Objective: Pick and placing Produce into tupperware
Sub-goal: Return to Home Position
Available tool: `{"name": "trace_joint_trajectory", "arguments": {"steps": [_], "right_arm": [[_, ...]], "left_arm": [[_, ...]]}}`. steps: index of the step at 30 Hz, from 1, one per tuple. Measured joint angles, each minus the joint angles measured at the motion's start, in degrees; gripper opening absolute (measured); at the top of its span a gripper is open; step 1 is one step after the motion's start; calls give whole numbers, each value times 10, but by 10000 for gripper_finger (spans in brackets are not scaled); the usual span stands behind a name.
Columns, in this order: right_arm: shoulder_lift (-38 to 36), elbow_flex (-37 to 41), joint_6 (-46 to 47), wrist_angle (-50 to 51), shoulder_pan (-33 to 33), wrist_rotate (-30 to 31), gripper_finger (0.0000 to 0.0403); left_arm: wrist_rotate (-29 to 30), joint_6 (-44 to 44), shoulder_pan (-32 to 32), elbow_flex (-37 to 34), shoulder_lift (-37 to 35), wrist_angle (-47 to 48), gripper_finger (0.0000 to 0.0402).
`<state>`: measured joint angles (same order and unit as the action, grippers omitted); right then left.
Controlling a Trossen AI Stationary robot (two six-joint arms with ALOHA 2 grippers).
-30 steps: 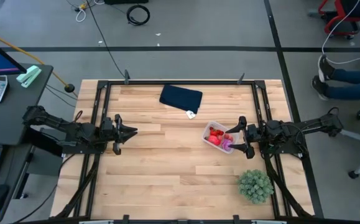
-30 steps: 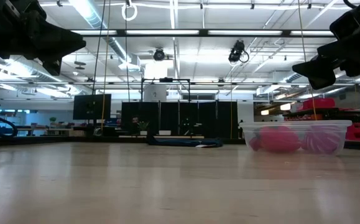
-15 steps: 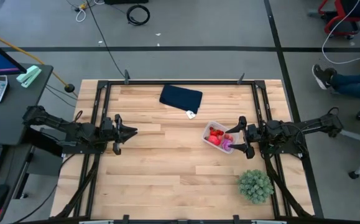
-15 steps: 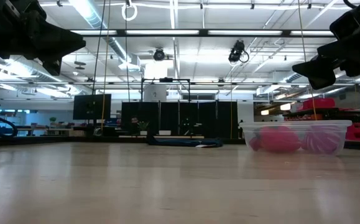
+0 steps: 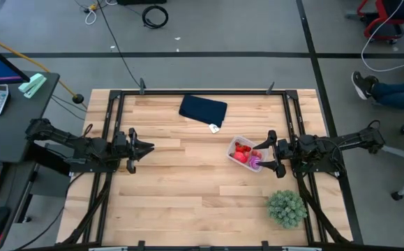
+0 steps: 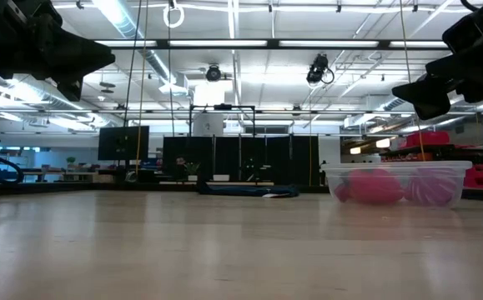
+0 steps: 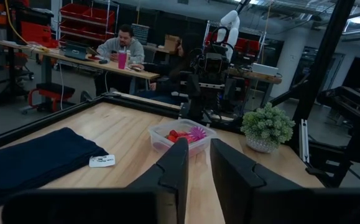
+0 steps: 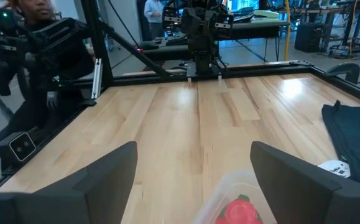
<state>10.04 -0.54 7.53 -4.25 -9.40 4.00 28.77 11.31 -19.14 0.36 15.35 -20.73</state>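
Observation:
The clear tupperware (image 5: 244, 153) stands on its base right of the table's centre, with red and pink produce (image 5: 241, 151) and a purple piece (image 5: 256, 162) inside. In the low view the tupperware (image 6: 397, 183) shows pink pieces through its wall. My right gripper (image 5: 263, 155) is open and hangs above the tupperware's right end, touching nothing. In its wrist view the right gripper (image 8: 192, 180) has the tupperware's rim (image 8: 229, 186) and a red piece (image 8: 237, 211) below it. My left gripper (image 5: 150, 147) is slightly open and waits raised over the table's left part, as the left wrist view (image 7: 199, 165) also shows.
A dark navy folded cloth (image 5: 203, 108) lies near the far edge with a small white tag (image 5: 215, 127) beside it. A bushy green plant (image 5: 287, 208) stands at the near right. Bare wood lies between the two grippers. People sit beyond the table (image 7: 122, 45).

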Motion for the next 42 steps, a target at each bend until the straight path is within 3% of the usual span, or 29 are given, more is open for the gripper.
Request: {"name": "trace_joint_trajectory", "arguments": {"steps": [42], "right_arm": [[0,0,0,0,0,0,323]], "left_arm": [[0,0,0,0,0,0,73]]}}
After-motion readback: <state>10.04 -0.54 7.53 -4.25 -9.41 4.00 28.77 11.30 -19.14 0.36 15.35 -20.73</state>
